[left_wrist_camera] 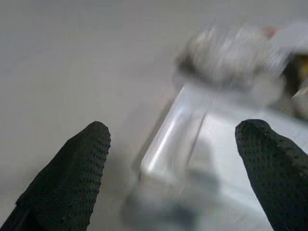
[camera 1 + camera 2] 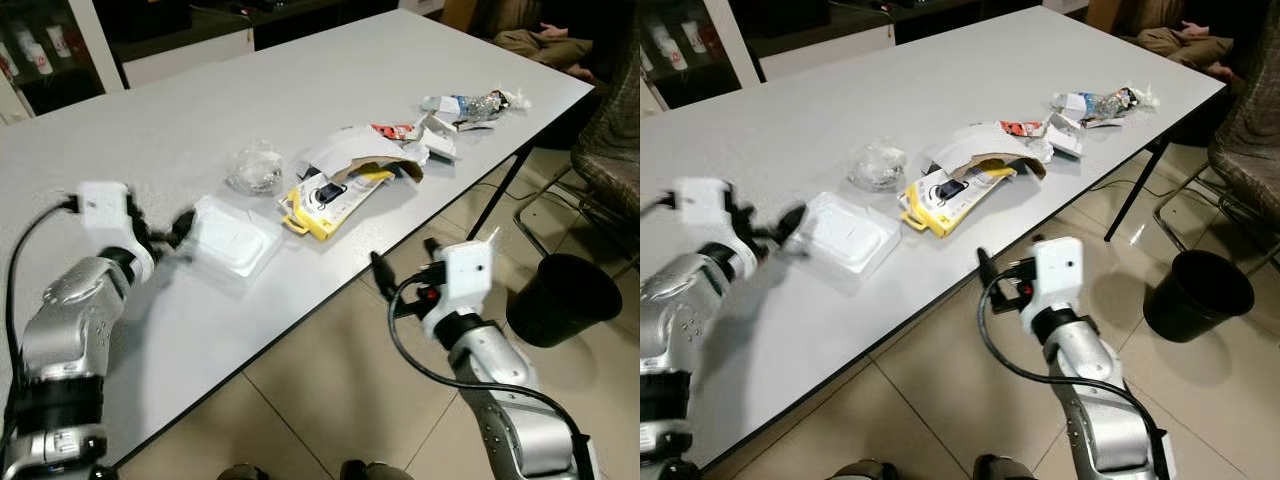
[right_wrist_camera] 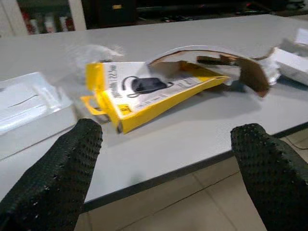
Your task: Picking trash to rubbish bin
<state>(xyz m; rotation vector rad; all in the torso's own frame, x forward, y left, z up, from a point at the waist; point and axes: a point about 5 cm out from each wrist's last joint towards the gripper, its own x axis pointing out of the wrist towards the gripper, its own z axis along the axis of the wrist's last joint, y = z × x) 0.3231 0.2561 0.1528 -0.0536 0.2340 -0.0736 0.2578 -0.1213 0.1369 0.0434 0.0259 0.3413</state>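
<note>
Trash lies in a row on the white table (image 2: 200,110): a clear plastic clamshell (image 2: 238,240), a crumpled clear wrapper (image 2: 255,168), a yellow package (image 2: 325,200), torn cardboard (image 2: 350,150) and a crushed bottle (image 2: 470,105). My left gripper (image 2: 178,232) is open at the clamshell's left edge. In the left wrist view the clamshell (image 1: 192,144) lies between the spread fingers (image 1: 72,178). My right gripper (image 2: 405,265) is open and hangs just off the table's front edge, facing the yellow package (image 3: 144,91) with nothing in it.
A black rubbish bin (image 2: 562,298) stands on the tiled floor to the right, below the table. A chair (image 2: 610,160) sits at the far right, and a person's legs (image 2: 540,40) show beyond the table's far corner. A dark cabinet (image 2: 60,50) stands behind.
</note>
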